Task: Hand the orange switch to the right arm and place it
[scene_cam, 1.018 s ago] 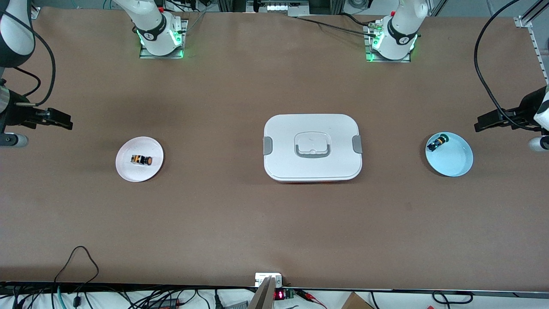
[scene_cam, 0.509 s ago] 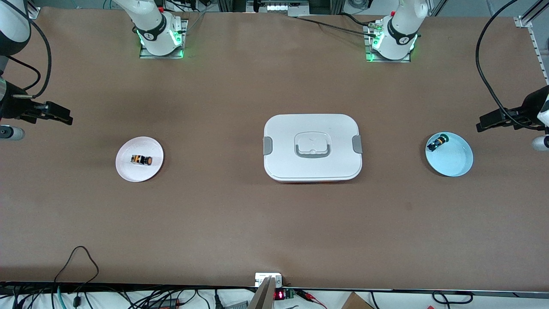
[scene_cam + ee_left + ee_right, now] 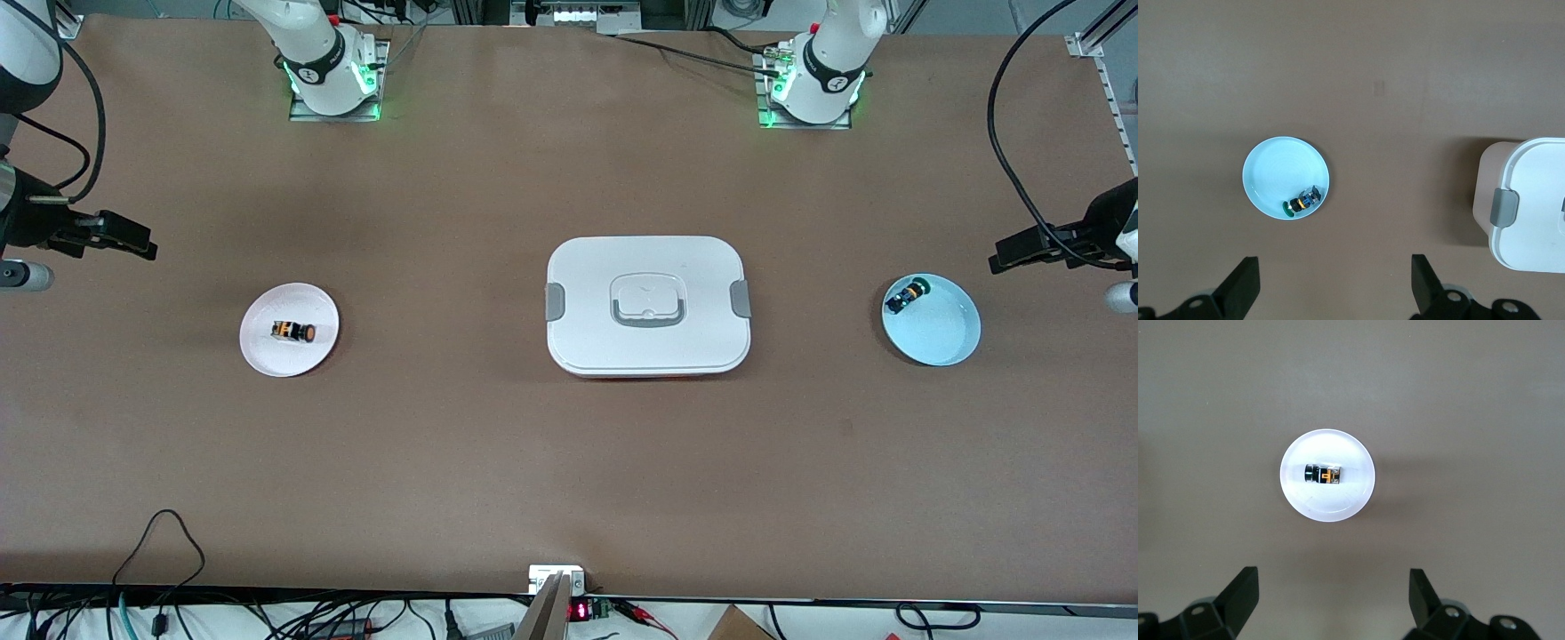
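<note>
The orange switch (image 3: 294,332) lies on its side on a small white plate (image 3: 267,351) toward the right arm's end of the table; the right wrist view shows the switch (image 3: 1323,474) on that plate (image 3: 1328,507) from above. My right gripper (image 3: 140,246) hangs open and empty over bare table beside this plate, and its fingertips (image 3: 1248,579) stand wide apart. My left gripper (image 3: 1003,261) hangs open and empty at the left arm's end, over the table next to a light blue plate (image 3: 942,333).
A white lidded box (image 3: 587,342) with grey side clips sits mid-table. On the light blue plate (image 3: 1268,170) lies a small blue-black switch with a green cap (image 3: 906,295), also in the left wrist view (image 3: 1301,201). Cables hang along the table's near edge.
The right gripper has shifted a little toward the robots' bases. The left gripper has stayed almost where it was. The plates and switches have stayed put.
</note>
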You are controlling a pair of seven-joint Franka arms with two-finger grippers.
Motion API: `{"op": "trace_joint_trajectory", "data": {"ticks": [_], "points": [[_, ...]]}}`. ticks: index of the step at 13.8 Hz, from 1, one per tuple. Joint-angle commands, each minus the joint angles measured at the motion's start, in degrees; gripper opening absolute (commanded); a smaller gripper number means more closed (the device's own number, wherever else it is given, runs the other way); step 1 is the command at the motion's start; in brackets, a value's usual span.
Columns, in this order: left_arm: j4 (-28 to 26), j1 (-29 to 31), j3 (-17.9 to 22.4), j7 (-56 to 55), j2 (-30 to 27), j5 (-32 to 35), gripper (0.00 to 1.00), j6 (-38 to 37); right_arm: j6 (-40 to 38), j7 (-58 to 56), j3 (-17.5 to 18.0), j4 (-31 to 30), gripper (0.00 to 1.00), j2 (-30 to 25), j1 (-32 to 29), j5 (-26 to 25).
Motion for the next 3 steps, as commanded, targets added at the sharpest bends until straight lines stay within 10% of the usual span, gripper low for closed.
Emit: {"op": "trace_joint_trajectory", "data": {"ticks": [1,3], "points": [[2.2,0.09,-0.22,-0.39,1.09,1.52,1.0,-1.3,-0.04,0.81,0.14,-0.88,1.0,-1.46,0.19,0.48],[2.2,0.09,-0.13,-0.39,1.01,1.52,1.0,-1.3,0.05,0.9,0.22,-0.88,1.0,-1.46,0.28,0.48]]}}
